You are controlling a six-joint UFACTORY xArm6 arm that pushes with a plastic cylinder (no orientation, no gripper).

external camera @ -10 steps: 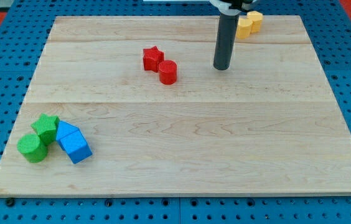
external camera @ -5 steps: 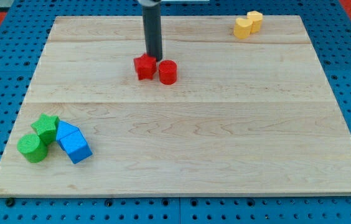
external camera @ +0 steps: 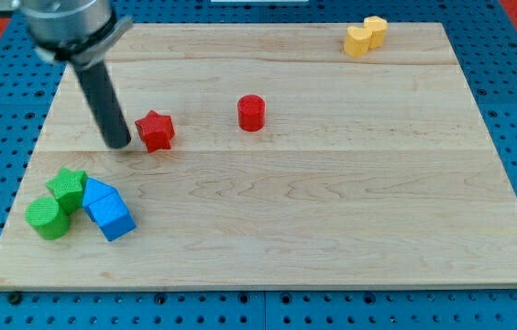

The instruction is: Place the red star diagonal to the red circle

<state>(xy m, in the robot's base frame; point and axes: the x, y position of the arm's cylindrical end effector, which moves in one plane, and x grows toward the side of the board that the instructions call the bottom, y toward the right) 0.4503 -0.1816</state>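
The red star (external camera: 156, 130) lies on the wooden board (external camera: 332, 211), left of centre. The red circle (external camera: 251, 113) stands to its right and slightly nearer the view's top, well apart from it. My tip (external camera: 117, 144) rests on the board just left of the red star, a small gap between them. The dark rod rises from it toward the view's top left.
A green star (external camera: 67, 186), a green cylinder (external camera: 48, 218) and two blue blocks (external camera: 107, 210) cluster at the board's bottom left. Two yellow blocks (external camera: 366, 36) sit at the top right edge. Blue pegboard surrounds the board.
The rod swept from the board's upper right to its left. The red star was pushed left and down, away from the red circle. The red circle stayed about where it was.
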